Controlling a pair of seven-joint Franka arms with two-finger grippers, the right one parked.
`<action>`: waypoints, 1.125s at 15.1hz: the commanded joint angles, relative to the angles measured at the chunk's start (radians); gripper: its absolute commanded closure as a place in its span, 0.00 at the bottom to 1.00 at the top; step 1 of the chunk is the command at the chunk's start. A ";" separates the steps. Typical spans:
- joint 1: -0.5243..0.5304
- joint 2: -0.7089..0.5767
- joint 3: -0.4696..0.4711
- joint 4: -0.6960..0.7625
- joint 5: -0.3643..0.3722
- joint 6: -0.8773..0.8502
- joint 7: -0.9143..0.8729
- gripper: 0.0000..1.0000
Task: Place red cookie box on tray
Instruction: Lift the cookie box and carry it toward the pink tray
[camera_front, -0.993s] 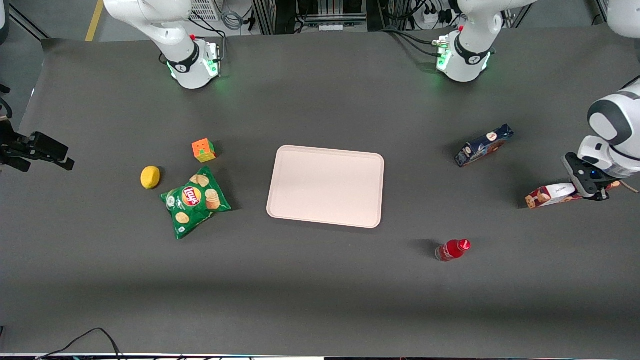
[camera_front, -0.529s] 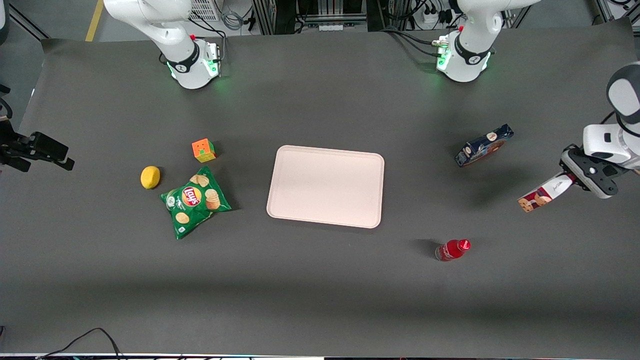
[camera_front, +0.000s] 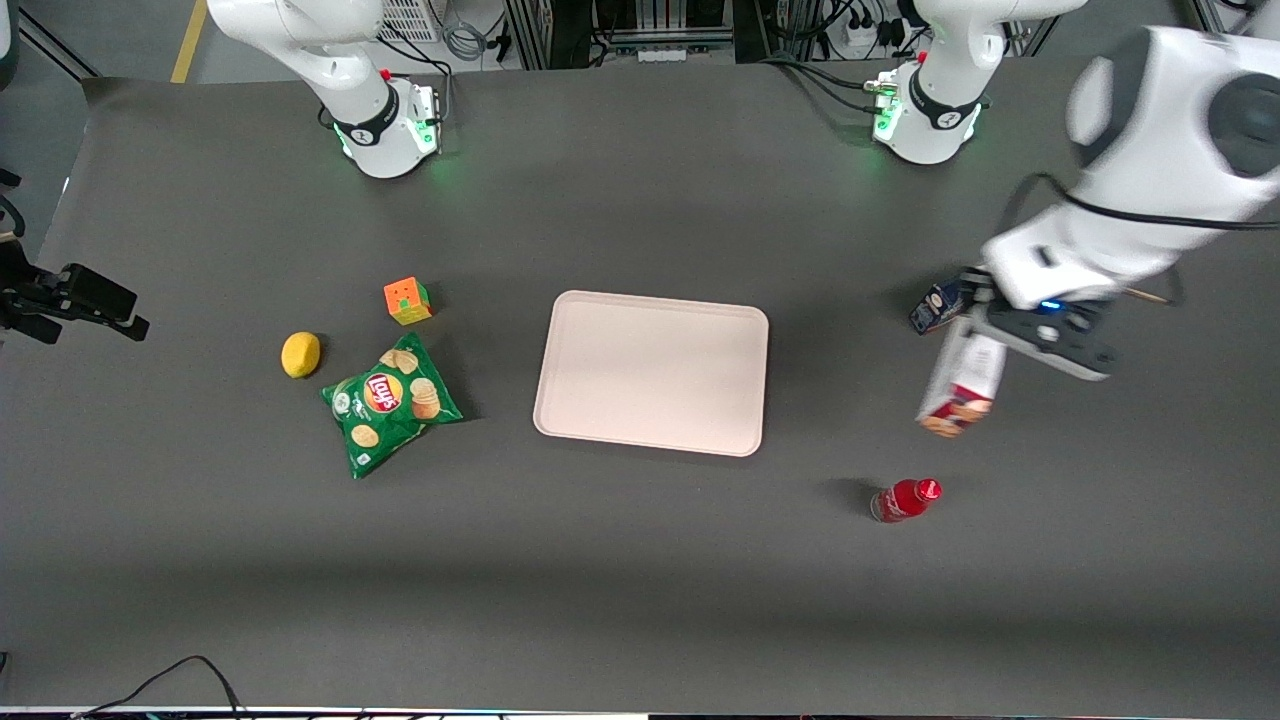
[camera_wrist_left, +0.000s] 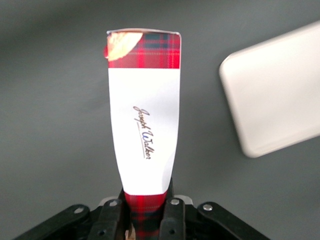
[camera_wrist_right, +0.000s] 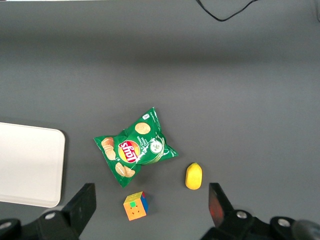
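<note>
The gripper (camera_wrist_left: 147, 220) has its fingers (camera_wrist_left: 172, 220) clamped on one end of the red cookie box (camera_front: 962, 385), so it hangs in the air near the tray (camera_front: 652, 372), ready to carry over.

The red cookie box (camera_wrist_left: 144, 130) shows red tartan plaid at both ends, a white label panel with dark script, and a golden cookie picture at one corner. The gripper (camera_wrist_left: 146, 220) clamped on it is black. Near the gripper, the tray (camera_front: 652, 372) is pale pink on the dark grey table (camera_front: 640, 580).
</note>
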 joint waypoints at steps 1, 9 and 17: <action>-0.073 0.082 -0.092 0.101 -0.020 -0.017 -0.389 1.00; -0.236 0.368 -0.175 0.144 0.207 0.163 -0.830 1.00; -0.276 0.573 -0.161 0.142 0.334 0.309 -0.931 1.00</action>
